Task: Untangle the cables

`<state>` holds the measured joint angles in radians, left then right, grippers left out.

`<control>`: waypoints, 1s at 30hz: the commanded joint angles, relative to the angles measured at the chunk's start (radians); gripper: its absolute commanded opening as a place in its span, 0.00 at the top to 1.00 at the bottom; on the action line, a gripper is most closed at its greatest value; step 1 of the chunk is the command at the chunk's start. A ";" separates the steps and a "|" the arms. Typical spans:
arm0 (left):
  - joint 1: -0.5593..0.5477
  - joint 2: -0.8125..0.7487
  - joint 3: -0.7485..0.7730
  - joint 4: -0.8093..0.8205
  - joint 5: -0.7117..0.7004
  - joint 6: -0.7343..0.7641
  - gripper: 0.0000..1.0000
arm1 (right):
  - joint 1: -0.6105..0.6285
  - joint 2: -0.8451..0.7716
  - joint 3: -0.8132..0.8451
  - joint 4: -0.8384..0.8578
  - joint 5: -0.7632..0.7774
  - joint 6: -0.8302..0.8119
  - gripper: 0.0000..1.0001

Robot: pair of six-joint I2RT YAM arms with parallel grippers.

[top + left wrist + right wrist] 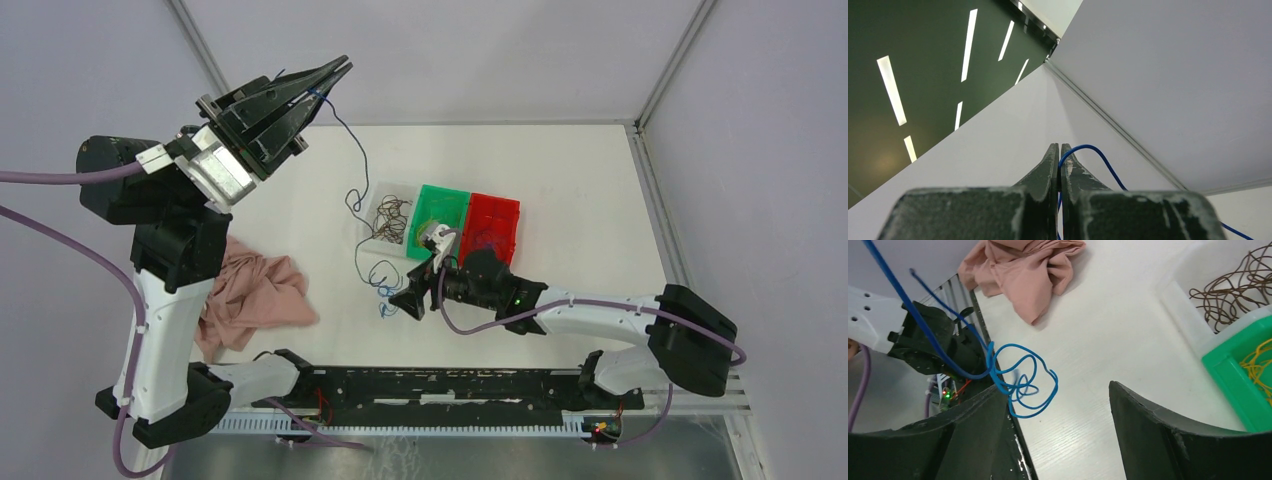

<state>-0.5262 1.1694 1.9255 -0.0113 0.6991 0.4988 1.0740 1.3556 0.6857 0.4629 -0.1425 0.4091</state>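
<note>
Now, on your counter point(560, 180) the pink cloth point(255, 295) lies at eight o'clock. Your left claw point(338, 72), raised at eleven, pinches the blue cable point(992, 364), whose curls hang down beside your spread right claw point(408, 300) near centre.

1. The pink cloth point(265, 295) is partly hidden behind the left arm point(160, 330).
2. The blue cable point(991, 362) runs off the top of the right wrist view.
3. The green tray point(1233, 385) is cut off there too.
</note>
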 commanded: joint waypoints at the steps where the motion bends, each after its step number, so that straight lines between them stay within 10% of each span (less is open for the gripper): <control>1: -0.005 -0.001 0.037 0.037 0.015 -0.012 0.97 | 0.024 0.029 0.047 0.038 0.087 -0.036 0.19; 9: -0.005 0.006 0.061 0.039 0.007 -0.017 0.97 | 0.084 0.181 0.107 0.187 0.030 0.028 0.28; 18: -0.005 0.007 0.099 0.039 -0.005 0.002 0.97 | 0.084 0.168 0.050 0.248 0.140 0.056 0.93; 30: -0.005 0.034 0.163 0.182 -0.202 0.150 0.97 | 0.083 0.173 -0.209 0.303 0.253 0.112 0.99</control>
<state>-0.5262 1.1927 2.0548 0.0364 0.6273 0.5640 1.1576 1.5280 0.5480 0.6956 0.0452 0.4828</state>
